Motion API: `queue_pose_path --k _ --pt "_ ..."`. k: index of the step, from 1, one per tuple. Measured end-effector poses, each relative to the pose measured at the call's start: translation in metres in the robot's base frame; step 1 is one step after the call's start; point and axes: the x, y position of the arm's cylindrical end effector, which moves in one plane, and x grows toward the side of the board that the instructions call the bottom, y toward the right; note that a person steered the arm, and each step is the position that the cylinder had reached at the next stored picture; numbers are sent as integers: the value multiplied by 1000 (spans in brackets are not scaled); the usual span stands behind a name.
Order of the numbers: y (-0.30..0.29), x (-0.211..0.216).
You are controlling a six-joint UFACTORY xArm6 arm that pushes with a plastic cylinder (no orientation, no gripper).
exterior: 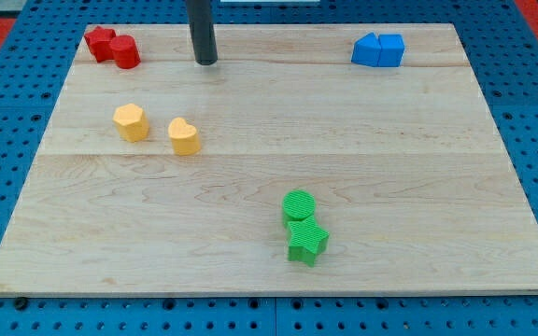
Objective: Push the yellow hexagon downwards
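Observation:
The yellow hexagon (132, 122) lies on the wooden board (269, 177) at the view's left, upper half. A yellow heart-shaped block (184, 136) lies just to its right, apart from it. My tip (206, 62) stands near the board's top edge, above and to the right of both yellow blocks, touching no block.
A red star (101, 42) and a red cylinder (125, 52) touch at the top left corner. Two blue blocks (378, 49) touch at the top right. A green cylinder (299, 205) and a green star (307, 240) touch at the lower middle.

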Motion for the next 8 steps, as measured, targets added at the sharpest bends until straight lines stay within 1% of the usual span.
queue_pose_path --k 1,2,4,5,6,7,8 --pt "2 45" --pt "-34 70" --pt "-40 58" --pt "-64 72" --pt "-96 95" --pt "-105 102" --pt "-105 118"
